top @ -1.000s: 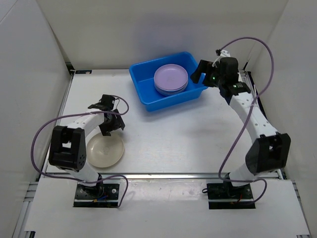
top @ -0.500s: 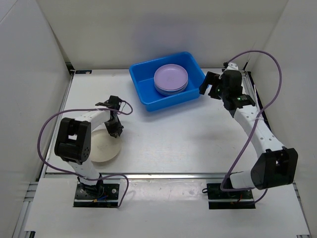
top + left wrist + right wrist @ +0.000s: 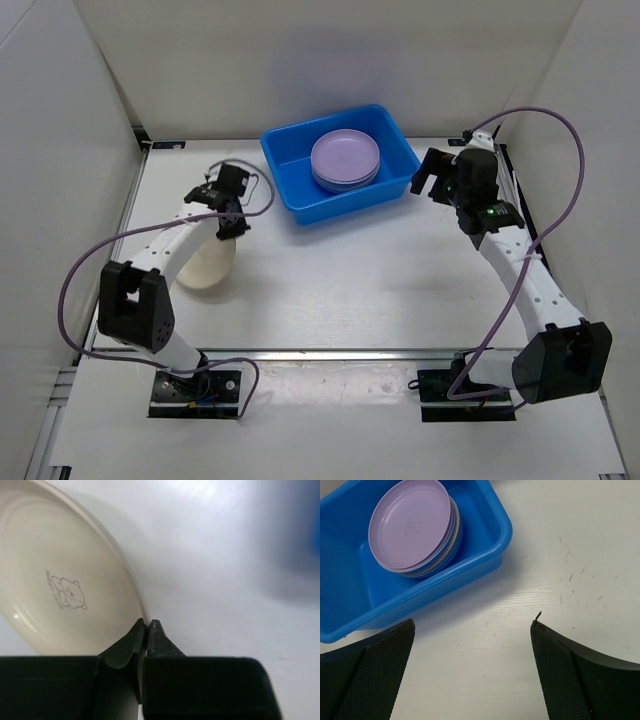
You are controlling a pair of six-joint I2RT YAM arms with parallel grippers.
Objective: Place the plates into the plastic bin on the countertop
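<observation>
Left of the plastic bin point(image 3: 290, 168), our left gripper point(image 3: 147, 624) pinches the cream plate point(image 3: 60, 580) by its rim, tilted, likely for carrying. Our right gripper point(image 3: 472, 625) gapes wide.

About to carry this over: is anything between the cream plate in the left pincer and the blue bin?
Nothing visible. The countertop between the cream plate, gripped by the left pincer, and the blue bin is bare. The plate stack sits toward the bin's right; the right pincer hangs open beyond that side.
</observation>
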